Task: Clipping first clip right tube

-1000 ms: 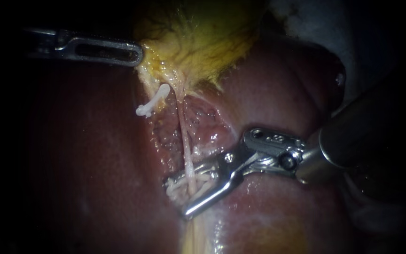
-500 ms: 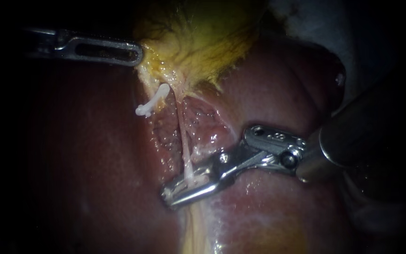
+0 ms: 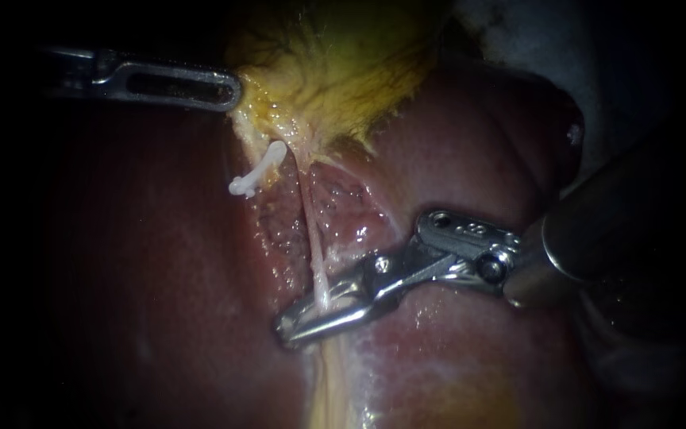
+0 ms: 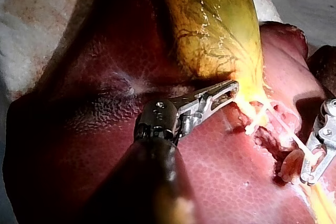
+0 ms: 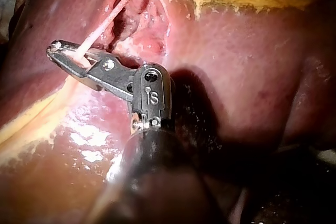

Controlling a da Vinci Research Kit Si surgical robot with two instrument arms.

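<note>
The yellow gallbladder (image 3: 335, 71) lies over the dark red liver (image 3: 144, 262). From it a thin pale tube, the right tube (image 3: 309, 226), runs down the raw bed. My right instrument (image 3: 286, 332) has its jaws shut across this tube, with a trace of white clip between them; the right wrist view shows the same grip (image 5: 53, 49). To the left, a white clip (image 3: 257, 176) sits on a short stub. My left instrument (image 3: 234, 90) is shut on the gallbladder's lower edge and holds it taut (image 4: 233, 88).
The liver fills the view on both sides of the dissected bed (image 3: 343, 214). My right instrument's thick shaft (image 3: 621, 214) crosses the right side. White padding (image 3: 510, 32) shows beyond the liver's upper right edge.
The right instrument's jaws, open a second ago around the tube with a white clip in them, have closed on the tube. The left instrument has not moved.
</note>
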